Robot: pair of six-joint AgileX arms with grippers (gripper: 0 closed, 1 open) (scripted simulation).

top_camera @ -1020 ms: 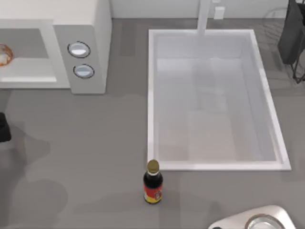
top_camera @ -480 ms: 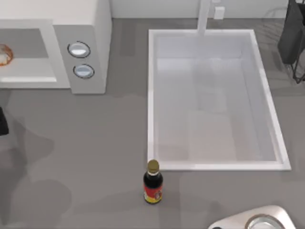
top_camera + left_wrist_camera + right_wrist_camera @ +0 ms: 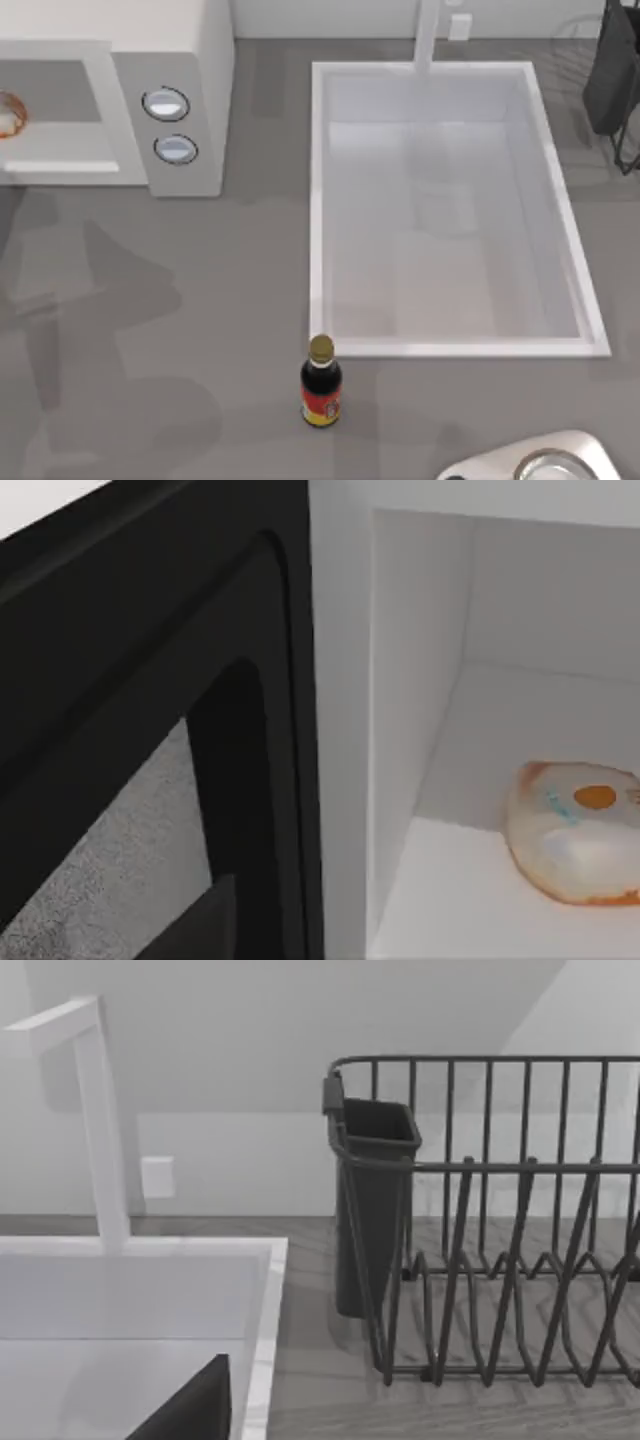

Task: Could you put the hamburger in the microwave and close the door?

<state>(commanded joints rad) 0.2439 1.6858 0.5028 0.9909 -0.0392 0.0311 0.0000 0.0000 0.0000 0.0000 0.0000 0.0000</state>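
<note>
Gone from the top view's left edge is the dark left tool seen there earlier. The hamburger (image 3: 575,835) is seen lying flat on the floor of the microwave (image 3: 190,60) cavity, beside the open door (image 3: 150,780). Tool states cannot be told.

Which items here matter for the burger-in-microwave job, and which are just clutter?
Job:
- hamburger, already lying on the microwave floor
- microwave, cavity open
- door, swung open

Clutter:
- bottle, standing on the counter in front of the sink
- sink
- faucet
- dish rack, right of the sink
</note>
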